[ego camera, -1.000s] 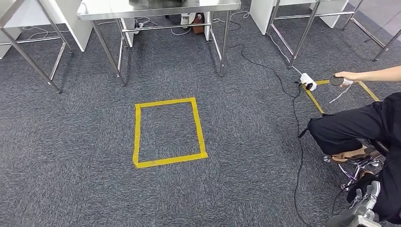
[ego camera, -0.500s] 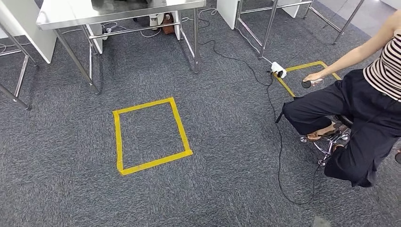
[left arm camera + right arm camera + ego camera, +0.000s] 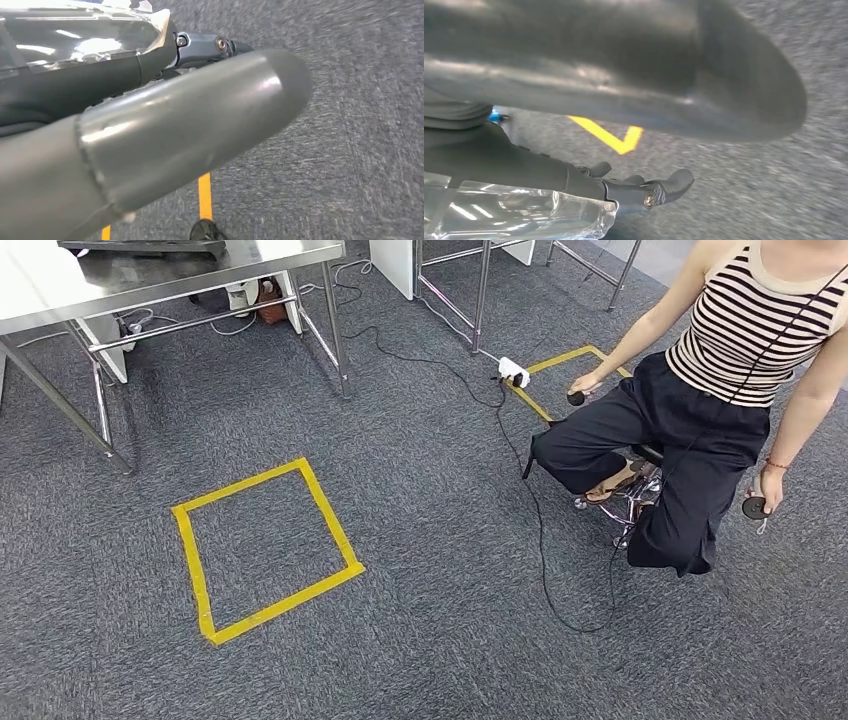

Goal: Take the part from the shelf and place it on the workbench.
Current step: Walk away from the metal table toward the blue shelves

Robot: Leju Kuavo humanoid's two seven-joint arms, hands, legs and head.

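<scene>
Left robot hand (image 3: 165, 130) and right robot hand (image 3: 624, 70) hanging over grey carpet (image 3: 440, 540); grasp state of both cannot be told.

Even, bright overhead light with soft shadows; both wrist views motion-blurred, with glare on the steel table (image 3: 180, 265).

The table (image 3: 180, 265) at eleven o'clock is cut off by the frame's top edge, only its front and legs (image 3: 335, 330) showing. The seated person (image 3: 700, 390) at two o'clock loses the head to the same edge. Carpet (image 3: 360, 125) behind the left hand (image 3: 150, 135) is smeared; the right hand (image 3: 624, 75) looms out of focus, its grip unreadable.
</scene>
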